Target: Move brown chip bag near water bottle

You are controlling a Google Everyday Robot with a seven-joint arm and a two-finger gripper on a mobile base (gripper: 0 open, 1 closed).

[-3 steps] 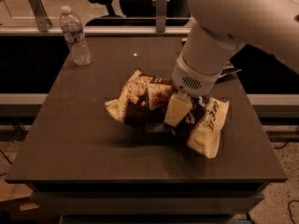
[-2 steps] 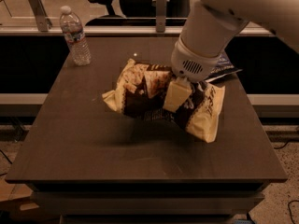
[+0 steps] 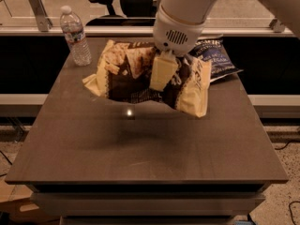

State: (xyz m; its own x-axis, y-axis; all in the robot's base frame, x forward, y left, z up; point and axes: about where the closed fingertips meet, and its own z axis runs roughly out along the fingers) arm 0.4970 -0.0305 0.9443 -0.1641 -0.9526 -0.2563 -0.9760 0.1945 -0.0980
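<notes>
1. Brown chip bag (image 3: 124, 76): held above the table (image 3: 140, 163), over the rear centre of the top. A soft shadow (image 3: 124, 135) lies on the surface below it, so the bag appears to be clear of the table. Its cream-yellow ends droop to either side of the grip.
2. Gripper (image 3: 159, 81): positioned over the middle of the brown chip bag, below the white arm (image 3: 185, 8) that comes in from the upper right. It is clamped onto the bag. One cream finger (image 3: 164, 68) lies across the front face of the bag; the opposite finger is hidden behind the bag.
3. Water bottle (image 3: 75, 36): standing upright at the rear left corner of the table. The left end of the bag is near the bottle but not touching it, and a strip of bare table shows between them.
4. Progress, completed: the grasp is made and the bag is raised.
5. Progress, remaining: judged from the present position, the bag is already close to the bottle. A short carry to the left may be needed. After that, the bag has to be lowered onto the table and released.
6. Caution: the drooping left end of the bag is the part closest to the bottle. The bottle looks light and could tip if the bag brushes it.
7. Count of items on or over the table:
   - brown chip bag: one
   - water bottle: one
   - dark-blue bag (image 3: 216, 57): one, lying at the rear right, partly behind the arm
8. Count of equipment: one arm, one gripper, one table.
</notes>
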